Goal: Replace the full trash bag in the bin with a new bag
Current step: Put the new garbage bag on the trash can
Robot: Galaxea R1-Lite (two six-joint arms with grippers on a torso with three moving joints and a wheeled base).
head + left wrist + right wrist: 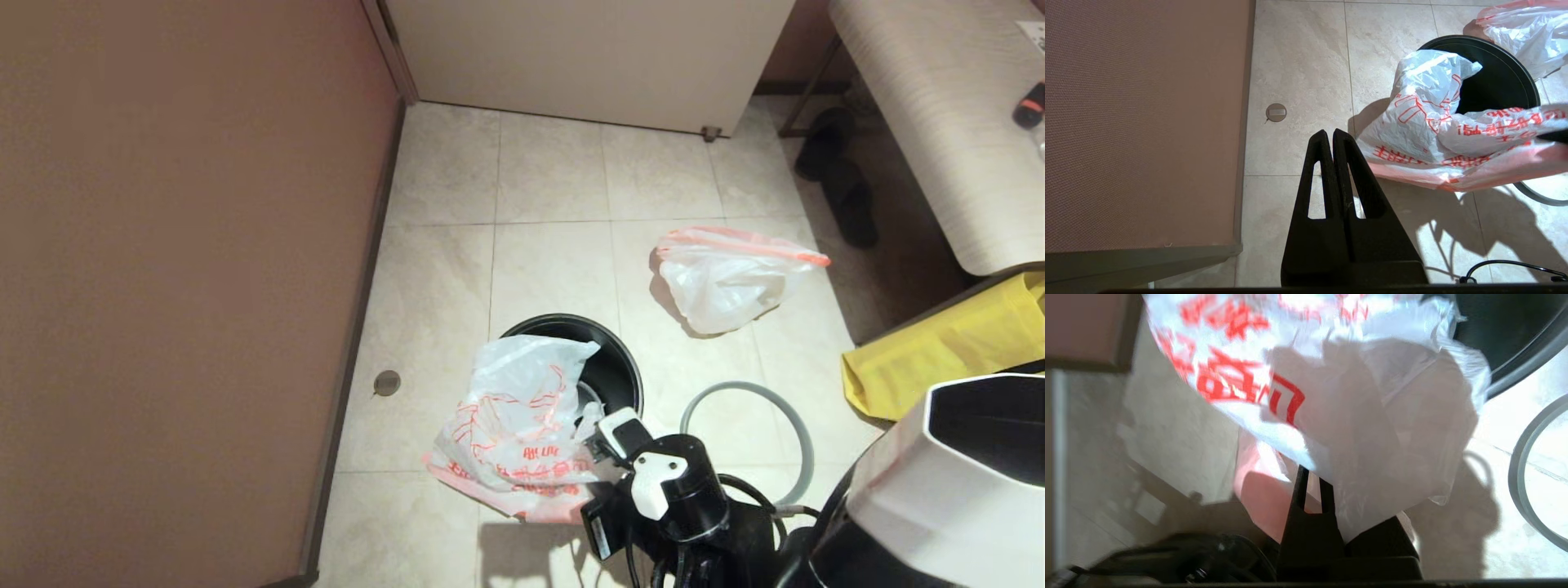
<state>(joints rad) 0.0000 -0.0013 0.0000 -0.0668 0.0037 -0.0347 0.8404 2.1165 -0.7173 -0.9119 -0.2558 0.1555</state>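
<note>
Locate the bin (608, 367) on the tiled floor (555, 180) just below the centre of the head view; you see its black wall and dark interior open at the top. The new bag (514, 425), translucent white with red line print and a pink edge band, hangs over the bin's rim at 8 o'clock and spills onto the floor on that side. The right gripper (589, 433) sits at 5 o'clock of the bin, at the bag's edge; in the right wrist view its fingers (1301, 486) are pressed together and pinching the bag's plastic, with the film draped over one of them. Note the grey rim ring (747, 437) lying flat on the floor at 4 o'clock of the bin, apart from the bin and beside the right arm. The full trash bag (727, 282), bunched white with an orange-red top band, rests on the floor at 2 o'clock of the bin, well apart from it. The left gripper (1333, 136) shows only in the left wrist view, parked above the floor near the brown wall (1143, 122), its fingers pressed together on nothing, just beside the new bag's pink edge and not touching it. A yellow fabric bag (939, 351) lies at 3 o'clock of the bin, under the counter (939, 122).
</note>
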